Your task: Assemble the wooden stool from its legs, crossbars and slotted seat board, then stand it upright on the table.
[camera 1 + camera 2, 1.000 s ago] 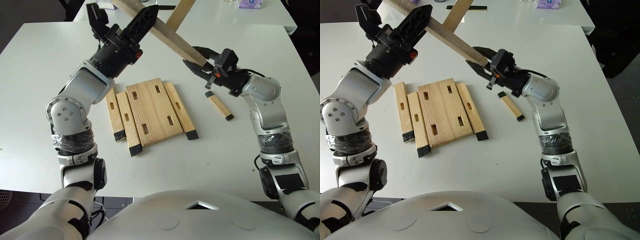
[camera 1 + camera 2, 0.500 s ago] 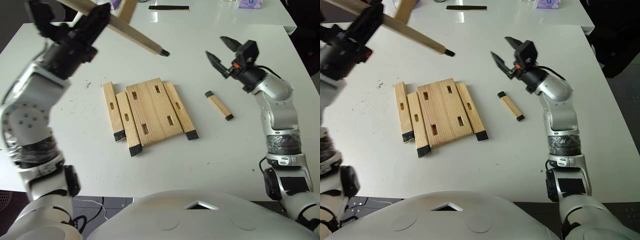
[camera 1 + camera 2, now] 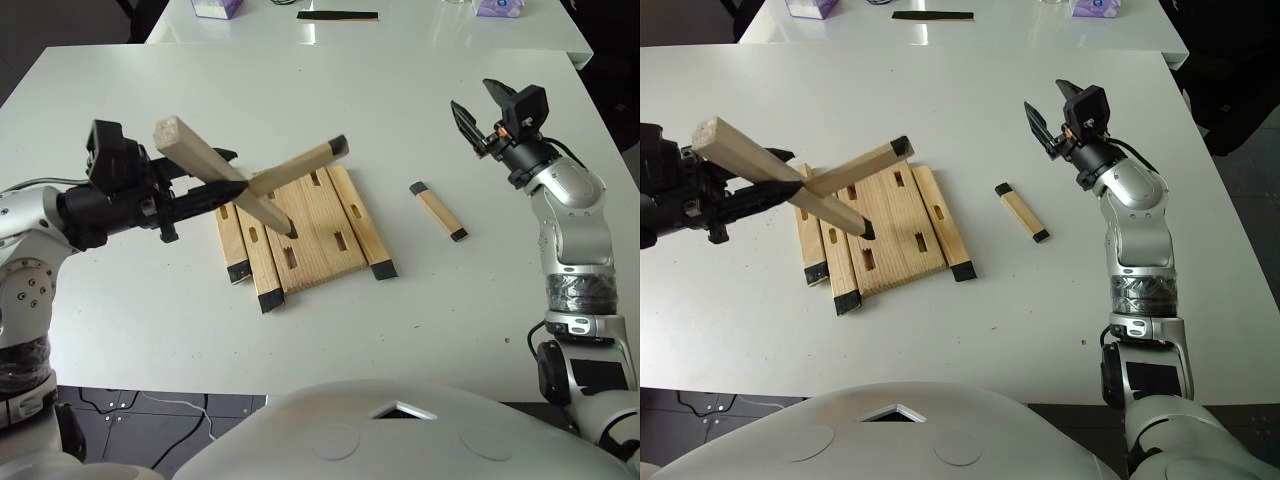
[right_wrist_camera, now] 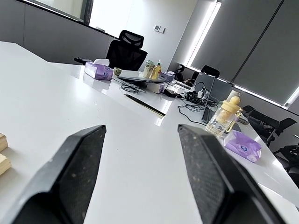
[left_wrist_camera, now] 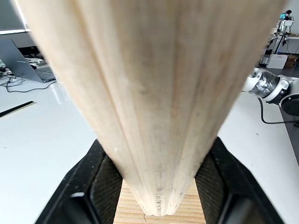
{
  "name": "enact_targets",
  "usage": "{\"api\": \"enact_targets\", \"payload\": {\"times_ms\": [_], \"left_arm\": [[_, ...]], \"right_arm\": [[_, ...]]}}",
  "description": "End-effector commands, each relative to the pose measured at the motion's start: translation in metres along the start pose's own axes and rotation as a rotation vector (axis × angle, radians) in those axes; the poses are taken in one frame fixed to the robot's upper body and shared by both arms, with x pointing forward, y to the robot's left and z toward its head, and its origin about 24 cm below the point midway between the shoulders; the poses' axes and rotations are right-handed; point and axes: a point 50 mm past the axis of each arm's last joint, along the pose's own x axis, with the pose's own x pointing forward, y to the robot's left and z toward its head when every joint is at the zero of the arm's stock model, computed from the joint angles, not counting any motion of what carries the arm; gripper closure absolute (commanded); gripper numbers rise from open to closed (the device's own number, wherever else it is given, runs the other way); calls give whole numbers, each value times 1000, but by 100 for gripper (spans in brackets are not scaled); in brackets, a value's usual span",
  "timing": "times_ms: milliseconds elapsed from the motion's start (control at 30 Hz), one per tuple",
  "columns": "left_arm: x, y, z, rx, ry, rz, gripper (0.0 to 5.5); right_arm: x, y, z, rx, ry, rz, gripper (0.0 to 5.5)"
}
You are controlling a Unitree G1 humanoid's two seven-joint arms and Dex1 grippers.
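- The crossed pair of bars (image 3: pixel 258 188) hangs tilted over the seat board (image 3: pixel 315 220). It is clamped in the left end effector (image 3: pixel 215 178), whose fingers (image 5: pixel 98 184) press the thicker bar's sides.
- The wood looks stiff and light, but the joint may swivel, so a hold near the crossing seems wisest.
- I cannot tell whether the black-capped lower tip touches the board, and the joint itself is hard to make out.
- Three slotted legs (image 3: pixel 362 228) lie flat against the board, and a short crossbar (image 3: pixel 437 212) lies apart on the bench (image 3: pixel 300 90).
- The right end effector (image 3: pixel 470 97) hovers spread wide, empty.
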Motion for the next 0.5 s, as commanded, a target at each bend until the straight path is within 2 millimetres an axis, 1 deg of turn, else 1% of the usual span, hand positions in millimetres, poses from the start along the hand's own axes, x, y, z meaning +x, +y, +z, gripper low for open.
{"api": "enact_targets", "payload": {"times_ms": [33, 133, 267, 500], "left_arm": [[-2, -8, 6, 24, 19, -43, 345], [-3, -10, 7, 19, 26, -62, 345], [-4, -11, 1, 6, 55, -69, 345], [-4, -13, -1, -4, 59, -73, 345]], "right_arm": [[2, -6, 2, -26, 4, 0, 266], [1, -7, -1, -30, 15, -4, 266], [3, -7, -2, -32, 18, 3, 266], [4, -7, -3, -36, 23, 11, 266]]}}
